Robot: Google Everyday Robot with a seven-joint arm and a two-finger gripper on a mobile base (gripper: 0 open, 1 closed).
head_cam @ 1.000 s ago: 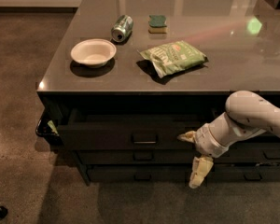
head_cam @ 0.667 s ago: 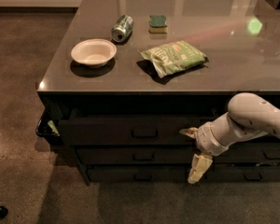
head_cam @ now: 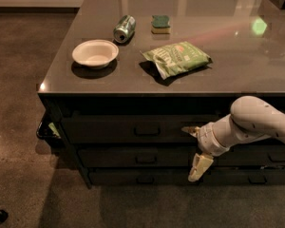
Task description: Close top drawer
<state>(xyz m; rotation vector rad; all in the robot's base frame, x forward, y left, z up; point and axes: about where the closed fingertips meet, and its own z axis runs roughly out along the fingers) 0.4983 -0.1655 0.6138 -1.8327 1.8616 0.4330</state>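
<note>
The top drawer (head_cam: 109, 129) is a wide dark-grey front just under the counter top, with a small loop handle (head_cam: 147, 131) at its centre. None of its inside shows, and it stands about level with the drawer fronts below. My gripper (head_cam: 194, 148) is right of the handle, open and empty. One fingertip (head_cam: 187, 128) rests against the top drawer's front. The other finger (head_cam: 199, 167) hangs down in front of the lower drawers. My white arm (head_cam: 249, 122) comes in from the right.
On the counter (head_cam: 237, 61) lie a white bowl (head_cam: 95, 53), a soda can (head_cam: 124, 28) on its side, a green sponge (head_cam: 160, 23) and a green chip bag (head_cam: 176, 58). Two slimmer drawers (head_cam: 114, 156) sit below. A dark rack (head_cam: 46, 129) hangs at the cabinet's left side.
The top drawer has slid back into the cabinet, from standing out a little to about level. My gripper moved with it toward the cabinet.
</note>
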